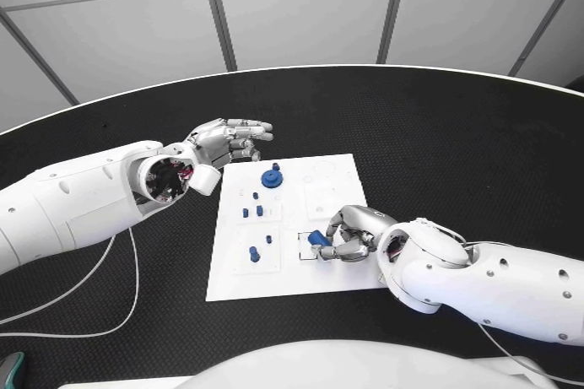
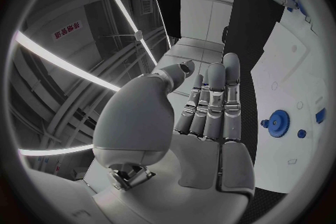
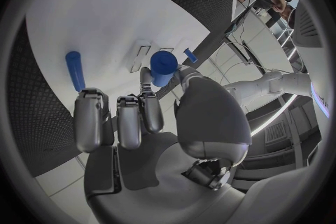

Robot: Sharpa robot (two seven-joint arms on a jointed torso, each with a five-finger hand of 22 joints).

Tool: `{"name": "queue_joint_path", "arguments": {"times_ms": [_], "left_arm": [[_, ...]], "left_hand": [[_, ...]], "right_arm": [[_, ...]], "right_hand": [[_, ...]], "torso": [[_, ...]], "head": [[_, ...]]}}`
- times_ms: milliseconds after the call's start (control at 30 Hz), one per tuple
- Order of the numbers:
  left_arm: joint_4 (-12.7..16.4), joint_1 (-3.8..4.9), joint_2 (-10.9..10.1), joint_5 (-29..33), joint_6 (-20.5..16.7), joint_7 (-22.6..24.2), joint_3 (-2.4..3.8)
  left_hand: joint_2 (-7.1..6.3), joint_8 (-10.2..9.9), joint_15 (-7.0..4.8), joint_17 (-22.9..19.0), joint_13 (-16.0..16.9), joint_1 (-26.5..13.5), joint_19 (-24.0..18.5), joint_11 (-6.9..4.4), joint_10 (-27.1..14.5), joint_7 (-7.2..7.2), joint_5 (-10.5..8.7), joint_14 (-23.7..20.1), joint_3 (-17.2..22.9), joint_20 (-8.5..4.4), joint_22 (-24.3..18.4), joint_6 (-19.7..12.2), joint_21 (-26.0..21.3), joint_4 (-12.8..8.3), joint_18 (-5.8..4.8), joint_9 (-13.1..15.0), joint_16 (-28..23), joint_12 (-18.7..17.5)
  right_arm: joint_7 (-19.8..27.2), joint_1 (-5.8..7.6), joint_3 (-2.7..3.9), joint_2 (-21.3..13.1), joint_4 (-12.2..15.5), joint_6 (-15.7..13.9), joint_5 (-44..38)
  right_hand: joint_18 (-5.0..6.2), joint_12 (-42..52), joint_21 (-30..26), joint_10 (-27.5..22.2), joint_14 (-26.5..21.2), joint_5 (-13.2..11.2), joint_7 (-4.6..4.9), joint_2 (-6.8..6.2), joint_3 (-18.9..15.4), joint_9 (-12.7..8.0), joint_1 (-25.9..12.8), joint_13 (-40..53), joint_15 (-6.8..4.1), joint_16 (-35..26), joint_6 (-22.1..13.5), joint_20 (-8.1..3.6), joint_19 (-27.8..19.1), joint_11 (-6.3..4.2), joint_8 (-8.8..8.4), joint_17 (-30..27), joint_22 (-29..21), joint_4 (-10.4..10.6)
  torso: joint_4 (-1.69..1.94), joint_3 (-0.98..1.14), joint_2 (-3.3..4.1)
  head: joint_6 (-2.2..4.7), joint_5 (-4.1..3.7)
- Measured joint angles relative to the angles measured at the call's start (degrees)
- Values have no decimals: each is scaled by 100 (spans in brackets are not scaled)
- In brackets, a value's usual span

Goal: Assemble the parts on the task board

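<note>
A white task board (image 1: 341, 170) is seen at the centre of the black table (image 1: 487, 136), its long axis running from 12 to 6 o'clock in the head view.

The right hand (image 1: 348, 235) is positioned over the board's 4 o'clock region. A short blue cylinder (image 1: 316, 237) is pinched between its thumb and fingertips; in the right wrist view the same cylinder (image 3: 163, 67) is seen clamped at the fingertips, with the remaining fingers curled in side by side. Whether the cylinder touches the board cannot be told.

The left hand (image 1: 228, 141) is held off the board's 11 o'clock corner, above the table. Nothing is held in it. In the left wrist view the left hand (image 2: 189, 134) is shown with palm flat, fingers extended and lying close together, the thumb set slightly apart.

A blue gear (image 1: 272, 179) is observed at the board's 12 o'clock end. Two small blue pegs (image 1: 252, 210) are noted near the board's middle, toward 9 o'clock. A further blue peg (image 1: 253, 254) is recorded toward 7 o'clock. In the right wrist view a long blue pin (image 3: 74, 70) is seen lying on the board, apart from the held cylinder.
</note>
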Motion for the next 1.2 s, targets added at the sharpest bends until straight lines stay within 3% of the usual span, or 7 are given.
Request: {"name": "queue_joint_path", "arguments": {"times_ms": [100, 633, 733, 867, 1200], "left_arm": [[3, 0, -1, 0, -6, -1, 0], [26, 2, -19, 0, -26, -1, 0], [31, 2, -26, 0, -31, -2, 0], [36, 2, -32, 0, -37, -3, 0], [36, 3, -39, 0, -43, -2, 0]], "left_hand": [[0, 0, 0, 0, 0, 0, 0, 0, 0, 0, 0, 0, 0, 0, 0, 0, 0, 0, 0, 0, 0, 0], [0, 0, 0, 1, 0, 0, 0, 0, 0, 0, 0, 0, 0, 0, 0, 0, 0, 0, 0, -1, 0, 0], [0, 0, 0, 1, 0, 0, 0, 0, 0, 0, 0, 0, 0, 0, 0, 0, 0, 0, 0, -1, 0, 0], [0, 0, 0, 1, 0, 0, 0, 0, 0, 0, 0, 0, 0, 0, 1, 0, 0, 0, 0, -1, 0, 0], [0, 0, 0, -20, 0, 0, 0, 0, -42, 0, 0, 0, -23, 0, -10, 0, -23, 23, 0, 9, 23, 22]], "right_arm": [[-16, 0, 2, 108, -97, 33, 13], [-54, 2, 6, 395, -426, 83, 25], [-54, 2, 6, 415, -447, 102, 25], [-67, 2, 6, 435, -466, 133, 25], [-137, 5, 7, 460, -550, 160, 25]], "right_hand": [[0, 0, 0, 3, 18, -40, -66, -16, -40, 31, -92, 0, -18, 0, 66, 0, 0, -3, 23, 0, 0, -6], [0, 0, 23, 1, 9, -107, -131, 47, -50, 79, -226, 4, -50, 0, 131, -41, 1, -44, 124, -1, 0, -15], [0, 0, 23, 21, 1, -565, -200, 76, -172, 149, -452, 4, -85, 0, 200, -46, 6, -65, 201, -1, 0, -19], [0, 0, 23, 22, 0, -1153, -180, 129, -349, 199, -671, 3, -87, 0, 179, -63, 23, -64, 265, -2, 0, -6], [0, -341, -235, -16, 0, -1627, -137, 190, -778, 228, -955, 3, -87, -34, 49, -63, 23, -67, 301, -2, 0, 0]], "torso": [[0, 2, 3], [-8, 14, 10], [-7, 14, 10], [-8, 14, 10], [-14, 19, 7]], "head": [[1, 16], [-17, 86], [-24, 100], [-37, 116], [-52, 143]]}}
